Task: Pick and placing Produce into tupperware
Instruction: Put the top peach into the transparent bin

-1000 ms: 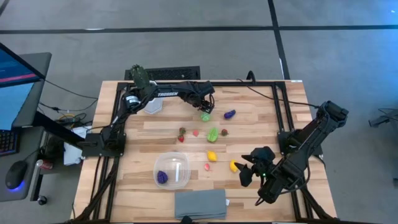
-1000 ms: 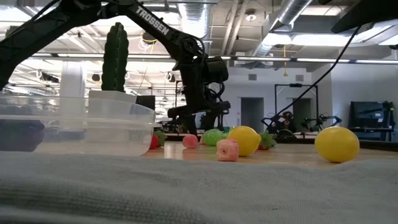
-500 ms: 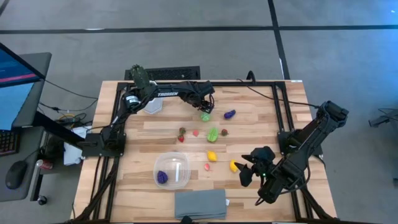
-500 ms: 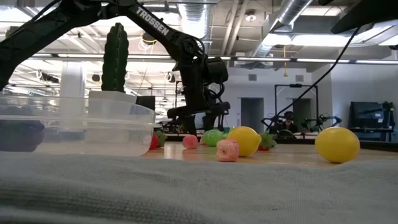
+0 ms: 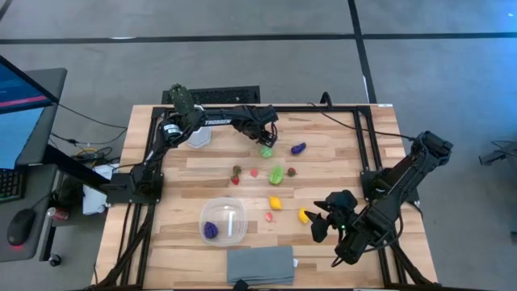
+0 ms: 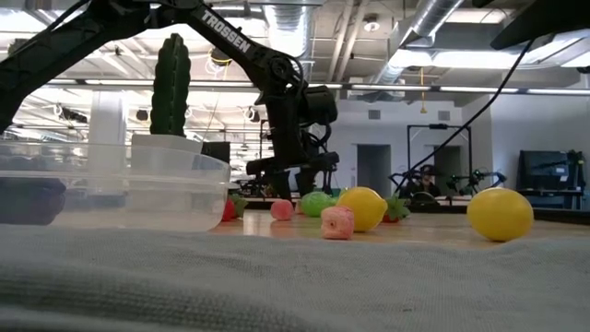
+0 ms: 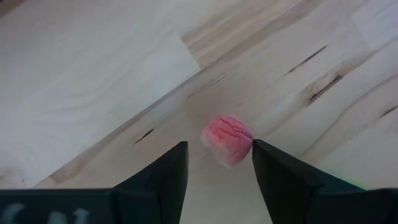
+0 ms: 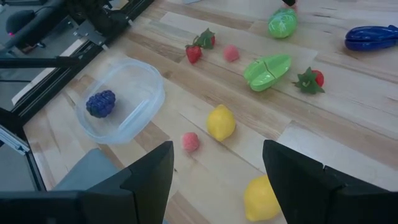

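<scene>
Nothing has visibly shifted over the last second; both arms stay where they were. Nearest the table's front edge, the grey cloth (image 5: pixel 260 264) lies just before the tupperware (image 5: pixel 233 212), which holds one purple berry (image 5: pixel 211 230). To the tupperware's right the right gripper (image 5: pixel 318 225) waits, fingers spread wide and empty, beside a yellow lemon (image 5: pixel 304 215). Scattered produce lies beyond the tupperware. Farther still, the left gripper (image 5: pixel 266 144) hangs low, fingers parted and empty, with a pink piece (image 7: pixel 227 140) showing between them in the left wrist view.
</scene>
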`<state>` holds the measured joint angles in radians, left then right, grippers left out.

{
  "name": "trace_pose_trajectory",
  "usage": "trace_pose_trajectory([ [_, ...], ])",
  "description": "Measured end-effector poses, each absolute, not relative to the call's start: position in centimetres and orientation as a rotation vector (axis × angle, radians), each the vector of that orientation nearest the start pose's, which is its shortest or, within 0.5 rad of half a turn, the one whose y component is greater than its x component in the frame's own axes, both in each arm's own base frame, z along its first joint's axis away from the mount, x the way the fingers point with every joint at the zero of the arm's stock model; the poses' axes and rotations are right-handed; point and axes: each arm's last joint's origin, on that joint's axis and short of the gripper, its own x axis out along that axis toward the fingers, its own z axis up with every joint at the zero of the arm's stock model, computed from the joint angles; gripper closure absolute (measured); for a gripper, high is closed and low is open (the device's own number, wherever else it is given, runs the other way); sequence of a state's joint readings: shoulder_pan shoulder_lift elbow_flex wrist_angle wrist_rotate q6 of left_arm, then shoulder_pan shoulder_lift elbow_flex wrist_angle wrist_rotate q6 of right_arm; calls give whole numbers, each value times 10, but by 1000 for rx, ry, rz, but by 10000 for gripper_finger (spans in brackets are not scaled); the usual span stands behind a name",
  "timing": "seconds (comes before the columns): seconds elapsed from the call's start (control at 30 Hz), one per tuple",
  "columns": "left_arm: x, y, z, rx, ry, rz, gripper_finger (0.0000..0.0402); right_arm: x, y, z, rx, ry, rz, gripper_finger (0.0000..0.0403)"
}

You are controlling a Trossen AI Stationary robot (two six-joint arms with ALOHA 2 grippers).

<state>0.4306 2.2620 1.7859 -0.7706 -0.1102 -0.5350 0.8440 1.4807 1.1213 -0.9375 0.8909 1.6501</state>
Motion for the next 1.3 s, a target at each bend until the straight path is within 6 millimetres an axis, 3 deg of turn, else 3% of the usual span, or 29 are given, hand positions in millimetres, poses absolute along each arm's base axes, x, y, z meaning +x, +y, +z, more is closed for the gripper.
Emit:
trace_pose_trajectory([
  [0.73,419,197,156,-638,1119,792,276,196,187,254,569,524,-624,132],
  [0.9,420,198,156,-658,1101,800,251,196,187,254,569,524,-624,132],
  [1.17,423,198,158,-743,1045,795,174,196,186,254,564,527,-626,132],
  [1.3,424,199,159,-772,1025,812,162,196,186,254,564,527,-626,132],
])
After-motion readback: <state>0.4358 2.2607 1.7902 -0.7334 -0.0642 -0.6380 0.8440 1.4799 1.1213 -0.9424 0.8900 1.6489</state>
